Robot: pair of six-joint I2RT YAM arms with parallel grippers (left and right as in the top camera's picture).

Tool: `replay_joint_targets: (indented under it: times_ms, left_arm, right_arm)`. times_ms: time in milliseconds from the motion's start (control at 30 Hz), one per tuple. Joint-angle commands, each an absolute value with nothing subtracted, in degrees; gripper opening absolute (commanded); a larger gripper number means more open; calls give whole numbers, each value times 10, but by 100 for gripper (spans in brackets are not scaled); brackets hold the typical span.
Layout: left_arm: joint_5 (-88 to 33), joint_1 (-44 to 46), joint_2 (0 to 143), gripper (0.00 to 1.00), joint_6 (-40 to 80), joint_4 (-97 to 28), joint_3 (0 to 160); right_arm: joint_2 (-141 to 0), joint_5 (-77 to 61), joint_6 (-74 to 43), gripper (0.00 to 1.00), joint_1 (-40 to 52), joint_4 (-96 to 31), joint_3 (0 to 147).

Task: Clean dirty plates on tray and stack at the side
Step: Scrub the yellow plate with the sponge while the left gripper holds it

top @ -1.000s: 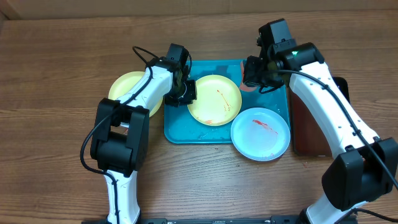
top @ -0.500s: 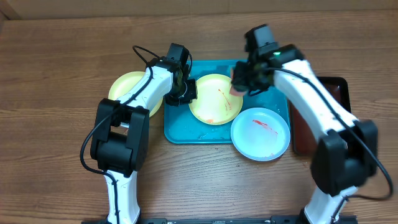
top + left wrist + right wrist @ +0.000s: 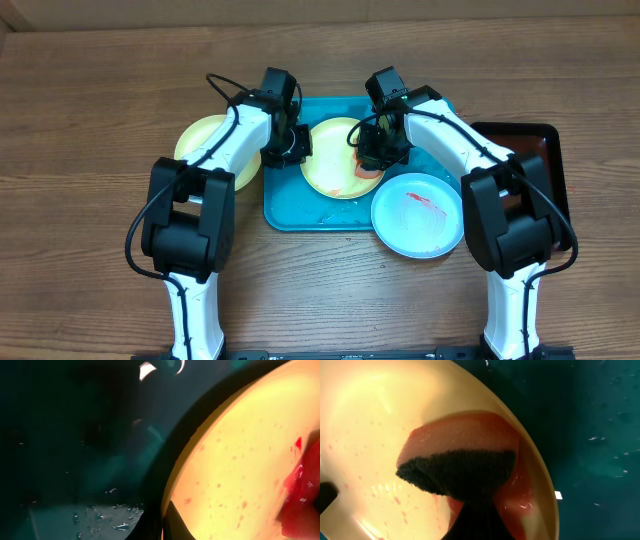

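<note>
A cream plate (image 3: 335, 170) with red smears lies in the turquoise tray (image 3: 290, 210). My left gripper (image 3: 287, 146) is shut on its left rim; in the left wrist view one finger (image 3: 172, 522) lies on the plate (image 3: 250, 450). My right gripper (image 3: 376, 150) is shut on a pink sponge (image 3: 368, 166) with a dark scrub side, pressed onto the plate's right part. The right wrist view shows the sponge (image 3: 462, 455) on the plate (image 3: 375, 420) amid red sauce. A pale blue-white plate (image 3: 420, 215) with a red smear overlaps the tray's front right corner. A second cream plate (image 3: 203, 145) sits on the table to the left.
A dark red-brown tray (image 3: 520, 200) lies on the table at the right, beside the turquoise tray. Water drops dot the turquoise tray floor (image 3: 100, 515). Both arms reach over the tray's back half.
My right gripper has carried the sponge left from the tray's back right corner and down onto the cream plate. The left gripper has stayed on the plate's rim.
</note>
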State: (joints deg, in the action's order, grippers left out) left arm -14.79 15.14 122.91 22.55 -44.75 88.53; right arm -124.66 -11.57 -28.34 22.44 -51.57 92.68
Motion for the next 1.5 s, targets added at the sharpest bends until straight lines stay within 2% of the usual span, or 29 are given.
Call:
replay_joint_targets:
  times_ms: [0, 300, 500, 700, 833, 1133, 1467]
  left_arm:
    - [-166, 131, 1236, 4, 232, -446, 892]
    - [-176, 128, 1236, 4, 223, -445, 892]
    - [-176, 128, 1236, 4, 219, -446, 891]
    - [-176, 128, 1236, 4, 218, -449, 891]
    - [-174, 128, 1236, 4, 216, -450, 891]
    - [-174, 128, 1236, 4, 216, -453, 891]
    - [-174, 128, 1236, 4, 216, -453, 891]
  right_arm:
    - [-1276, -146, -287, 4, 232, -515, 928]
    - [-1281, -157, -290, 4, 281, -457, 928]
    - [-1281, -128, -300, 4, 278, -413, 928]
    - [-1281, -33, -287, 4, 269, -376, 928]
    - [-1281, 33, -275, 4, 269, -373, 929]
    - [-1281, 67, -244, 4, 266, -407, 979]
    - [-1281, 3, -225, 4, 286, -421, 987]
